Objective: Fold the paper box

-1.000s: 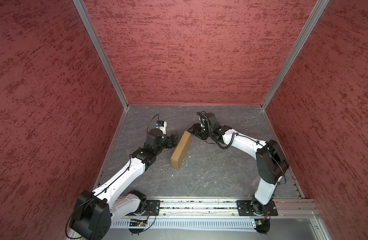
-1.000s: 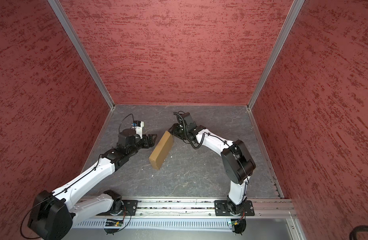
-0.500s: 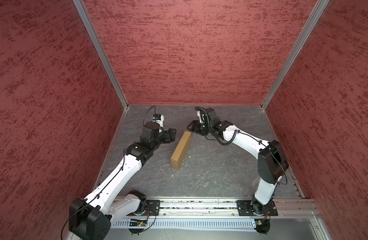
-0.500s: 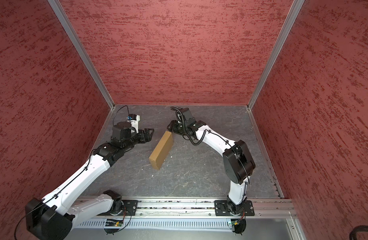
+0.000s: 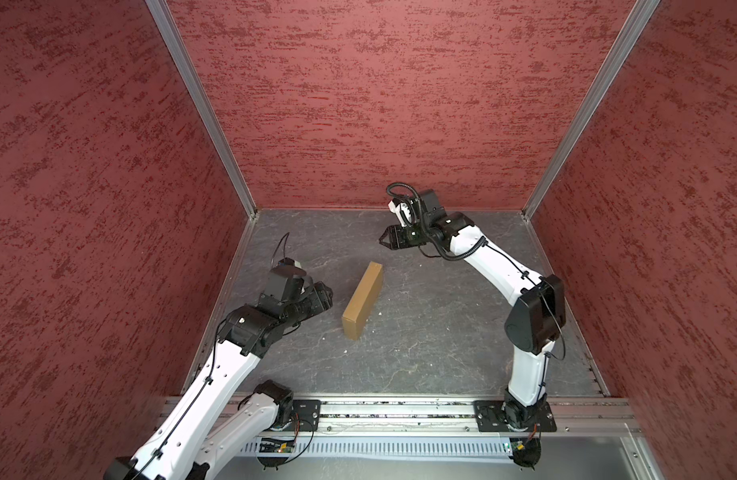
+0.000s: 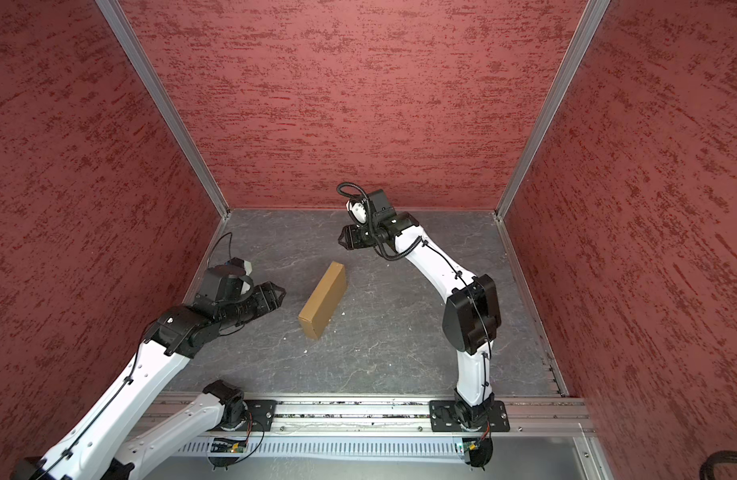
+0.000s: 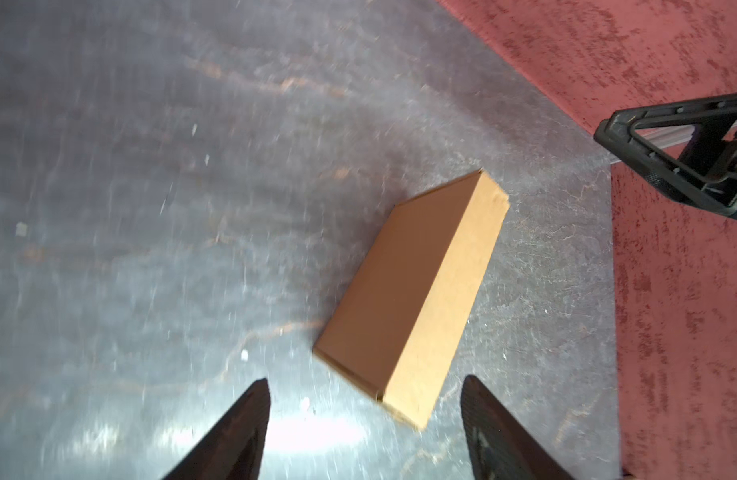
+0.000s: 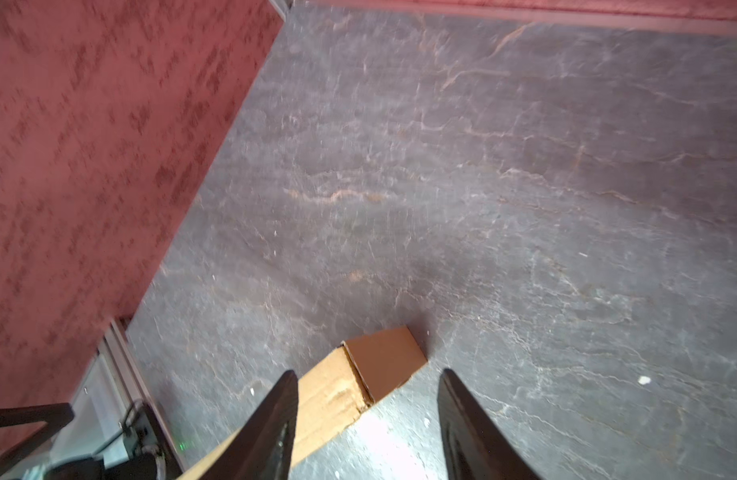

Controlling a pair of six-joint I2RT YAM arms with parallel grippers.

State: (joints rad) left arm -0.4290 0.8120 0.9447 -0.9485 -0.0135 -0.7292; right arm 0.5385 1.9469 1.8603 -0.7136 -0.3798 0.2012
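Observation:
The paper box point(image 5: 362, 301) point(image 6: 323, 299) is closed and stands on one long narrow side on the dark table, apart from both grippers. My left gripper point(image 5: 327, 291) point(image 6: 281, 293) hangs open just left of it, holding nothing. In the left wrist view the box point(image 7: 412, 299) lies beyond the open left gripper point(image 7: 364, 384). My right gripper point(image 5: 383, 241) point(image 6: 342, 241) hovers open above and behind the box's far end. In the right wrist view that end of the box point(image 8: 383, 357) shows below the open right gripper point(image 8: 367, 374), untouched.
Red textured walls point(image 5: 379, 104) close in the table on three sides. An aluminium rail point(image 5: 400, 411) carrying both arm bases runs along the front. Small white crumbs point(image 5: 378, 314) lie on the table beside the box.
Both grippers have drawn away from the box: the left back to the left and front, the right up toward the back wall. The box has stayed standing in place.

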